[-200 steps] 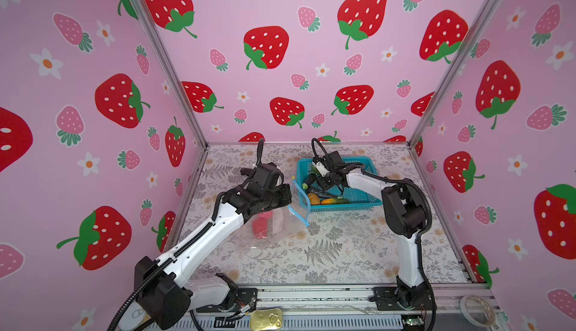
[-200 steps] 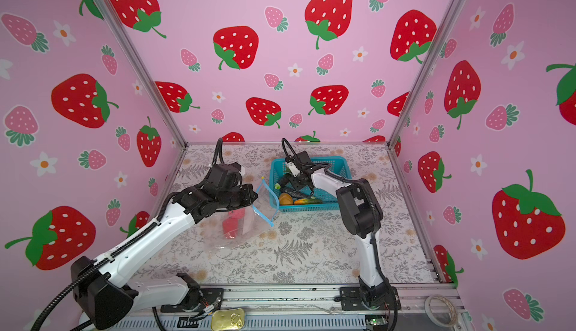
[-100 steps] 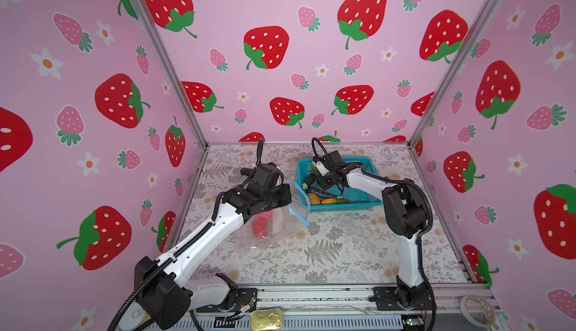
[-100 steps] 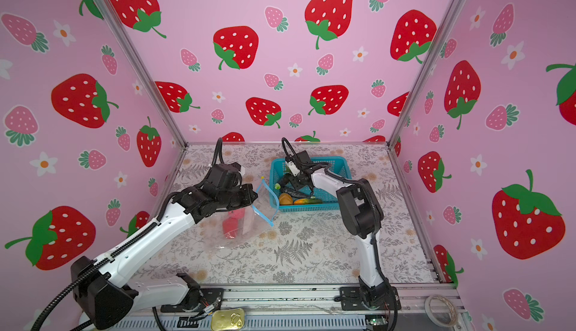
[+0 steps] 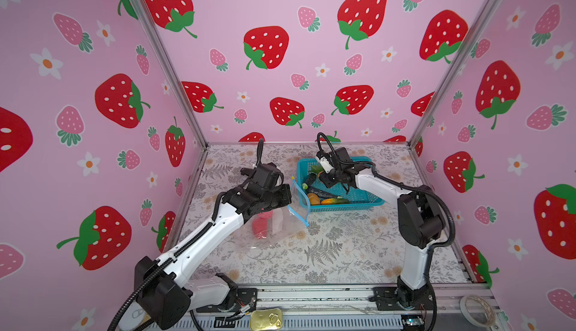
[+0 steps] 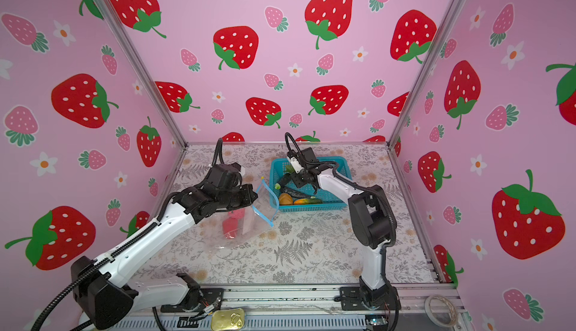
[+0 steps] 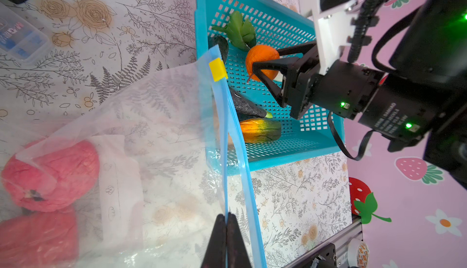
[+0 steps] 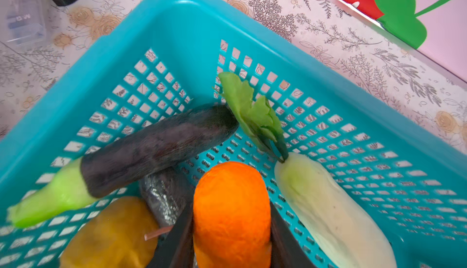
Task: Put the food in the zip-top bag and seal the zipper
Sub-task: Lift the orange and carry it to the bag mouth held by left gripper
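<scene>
**Orange gripped in the basket, bag held at its zipper**

Nearest, the zip-top bag (image 5: 278,224) lies crumpled on the floral table (image 5: 330,251), left of centre. Two red-pink lumps (image 7: 53,175) sit inside it. At the bag's far right edge, the left gripper (image 7: 227,220) is clenched on the light-blue zipper (image 7: 236,138) and holds that edge raised. One yellow slider tab (image 7: 217,69) sits at the strip's far end.

Just beyond and to the right stands the teal basket (image 5: 343,209). Inside it, the right gripper (image 8: 231,228) grasps the single orange (image 8: 228,186), with a finger on each side. Around the orange lie two dark eggplants (image 8: 156,148), one white radish (image 8: 323,203), one yellow-orange piece (image 8: 111,231) and one green-orange cucumber (image 7: 260,129). All of these are loose in the basket, outside the bag.
</scene>
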`<state>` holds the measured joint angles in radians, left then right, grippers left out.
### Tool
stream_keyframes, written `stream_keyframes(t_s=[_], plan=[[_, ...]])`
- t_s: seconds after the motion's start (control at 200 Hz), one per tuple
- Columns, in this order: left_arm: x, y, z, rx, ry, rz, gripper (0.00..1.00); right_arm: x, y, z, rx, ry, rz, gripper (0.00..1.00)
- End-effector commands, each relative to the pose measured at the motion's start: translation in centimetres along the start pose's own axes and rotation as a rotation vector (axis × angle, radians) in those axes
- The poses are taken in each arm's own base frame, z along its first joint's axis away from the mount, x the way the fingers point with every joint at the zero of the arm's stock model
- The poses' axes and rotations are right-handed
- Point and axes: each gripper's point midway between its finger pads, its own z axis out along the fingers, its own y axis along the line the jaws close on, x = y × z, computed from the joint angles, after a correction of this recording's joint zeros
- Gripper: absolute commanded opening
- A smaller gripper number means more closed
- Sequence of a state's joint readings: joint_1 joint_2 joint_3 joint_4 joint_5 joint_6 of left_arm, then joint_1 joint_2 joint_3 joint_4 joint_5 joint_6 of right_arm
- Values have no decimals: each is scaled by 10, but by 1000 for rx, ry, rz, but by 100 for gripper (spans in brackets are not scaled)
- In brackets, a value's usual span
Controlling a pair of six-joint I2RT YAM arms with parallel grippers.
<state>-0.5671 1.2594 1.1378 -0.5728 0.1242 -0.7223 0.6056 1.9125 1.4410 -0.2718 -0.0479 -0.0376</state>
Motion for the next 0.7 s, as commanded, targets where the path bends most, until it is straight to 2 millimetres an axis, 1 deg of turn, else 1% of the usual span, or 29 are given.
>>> stream_keyframes(t_s=[0.0, 0.07, 0.22, 0.345, 0.435, 0.495, 0.56, 0.65, 0.69], plan=[[-4, 0, -3, 7, -20, -3, 2, -8, 6, -28, -40, -46, 17, 35], [-4, -1, -3, 7, -21, -2, 2, -9, 11, -44, -67, -71, 24, 35], [-5, -2, -6, 13, -28, -4, 2, -15, 37, -86, -175, -155, 38, 35], [-6, -3, -6, 17, -27, -7, 2, -21, 71, -122, -288, -240, 18, 35], [-6, -5, -6, 21, -26, -9, 2, -25, 96, -143, -355, -284, -8, 35], [-6, -5, -6, 20, -25, -11, 2, -25, 110, -152, -388, -298, -22, 35], [-7, -6, -7, 24, -26, -13, 2, -26, 125, -157, -420, -308, -33, 35], [-7, -7, -7, 26, -23, -15, 2, -26, 143, -157, -456, -304, -50, 35], [-7, -6, -7, 24, -22, -17, 2, -24, 151, -154, -470, -295, -57, 35]])
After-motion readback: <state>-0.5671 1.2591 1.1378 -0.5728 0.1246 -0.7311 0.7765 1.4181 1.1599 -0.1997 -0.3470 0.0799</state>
